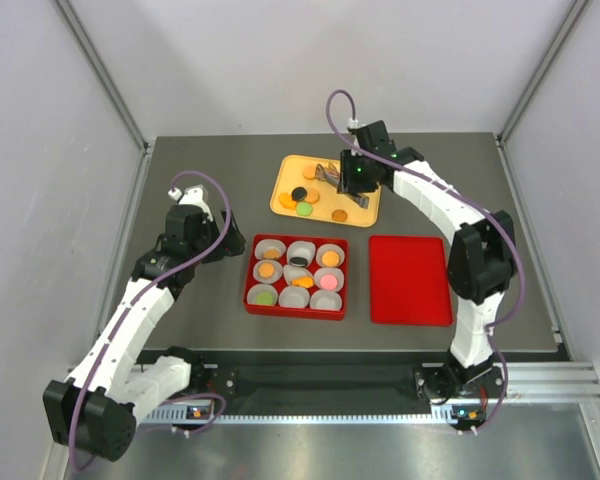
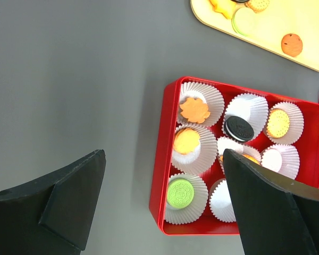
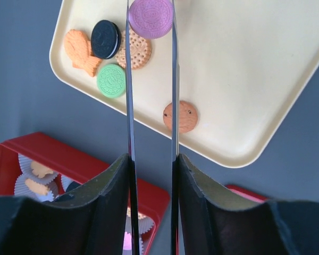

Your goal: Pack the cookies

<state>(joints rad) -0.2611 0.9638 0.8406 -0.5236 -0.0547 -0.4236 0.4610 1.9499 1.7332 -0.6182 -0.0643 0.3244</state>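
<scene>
Pink and round, a sandwich cookie (image 3: 151,20) sits pinched between the thin blades of metal tongs held by the right gripper (image 3: 150,6) over the pale yellow plastic tray (image 3: 244,79). Loose orange, black and green cookies (image 3: 111,81) lie on the tray beside it. The left gripper (image 2: 164,175) hangs spread wide over the table to the left of the square red box (image 2: 170,159), where white pleated paper cups (image 2: 248,109) hold more cookies.
</scene>
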